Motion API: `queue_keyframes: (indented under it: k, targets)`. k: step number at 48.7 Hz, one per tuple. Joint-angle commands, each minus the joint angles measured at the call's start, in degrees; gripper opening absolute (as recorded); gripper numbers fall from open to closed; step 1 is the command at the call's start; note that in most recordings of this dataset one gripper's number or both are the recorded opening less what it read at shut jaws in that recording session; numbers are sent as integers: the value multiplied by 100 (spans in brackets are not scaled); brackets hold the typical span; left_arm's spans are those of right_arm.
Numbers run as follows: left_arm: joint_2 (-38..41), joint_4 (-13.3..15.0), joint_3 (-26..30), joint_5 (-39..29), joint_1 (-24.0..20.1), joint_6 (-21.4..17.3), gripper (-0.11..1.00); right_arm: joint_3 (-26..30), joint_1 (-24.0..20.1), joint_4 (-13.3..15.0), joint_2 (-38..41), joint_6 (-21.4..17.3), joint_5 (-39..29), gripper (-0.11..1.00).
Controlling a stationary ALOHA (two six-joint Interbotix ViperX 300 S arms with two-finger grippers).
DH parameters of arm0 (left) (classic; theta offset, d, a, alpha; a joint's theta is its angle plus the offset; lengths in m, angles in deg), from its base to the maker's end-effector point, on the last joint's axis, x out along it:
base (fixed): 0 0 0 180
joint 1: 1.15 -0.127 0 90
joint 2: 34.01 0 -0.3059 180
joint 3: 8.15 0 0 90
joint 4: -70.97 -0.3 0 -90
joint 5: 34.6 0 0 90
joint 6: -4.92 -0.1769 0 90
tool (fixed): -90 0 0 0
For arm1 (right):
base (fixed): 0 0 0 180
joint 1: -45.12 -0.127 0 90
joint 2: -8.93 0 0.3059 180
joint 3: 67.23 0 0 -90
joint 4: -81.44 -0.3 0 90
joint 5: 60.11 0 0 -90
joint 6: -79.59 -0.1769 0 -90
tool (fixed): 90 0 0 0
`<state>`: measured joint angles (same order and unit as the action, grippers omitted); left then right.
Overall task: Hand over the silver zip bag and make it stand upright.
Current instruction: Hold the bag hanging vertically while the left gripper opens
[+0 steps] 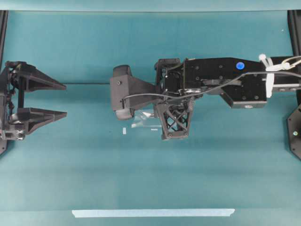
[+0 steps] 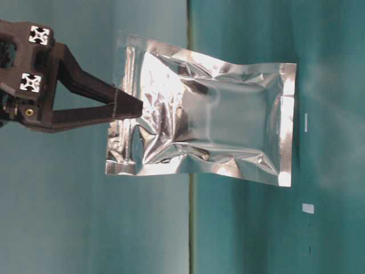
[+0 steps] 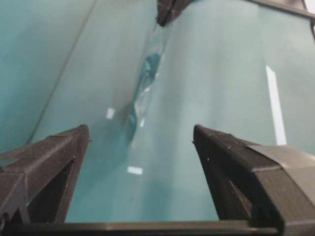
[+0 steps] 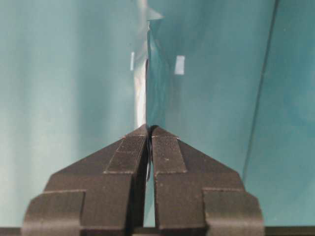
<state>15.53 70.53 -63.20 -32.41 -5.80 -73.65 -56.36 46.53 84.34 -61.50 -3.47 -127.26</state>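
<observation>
Your right hand (image 4: pixel 148 135), pinched shut on one sealed edge of the silver zip bag (image 2: pixel 211 134), hangs it lengthwise beneath itself over the surface (image 1: pixel 141 179); your left hand (image 1: pixel 61 100), fully spread and empty, is well apart.

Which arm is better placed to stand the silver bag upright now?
The right. The right gripper is shut on the silver zip bag by one edge, holding it above the table. The left gripper is open and apart.
</observation>
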Motion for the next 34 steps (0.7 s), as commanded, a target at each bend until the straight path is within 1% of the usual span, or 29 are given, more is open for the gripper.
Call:
queue_keyframes:
  k: [1, 10, 20, 29, 34]
  targets:
    - [35, -9, 53, 18, 0, 0, 94, 88, -18, 9, -26, 79, 9, 2]
    - [18, -9, 53, 18, 0, 44, 94, 88, -18, 9, 0, 88, 0, 2]
    - [62, -18, 44, 9, 0, -26, 94, 79, -18, 9, 9, 97, -18, 2]
    - [413, -18, 35, 88, 0, -18, 94, 97, -79, 9, 9, 141, 18, 2]
    - [738, -18, 44, 387, 9, -26, 94, 114, -114, 9, 35, 211, 18, 2]
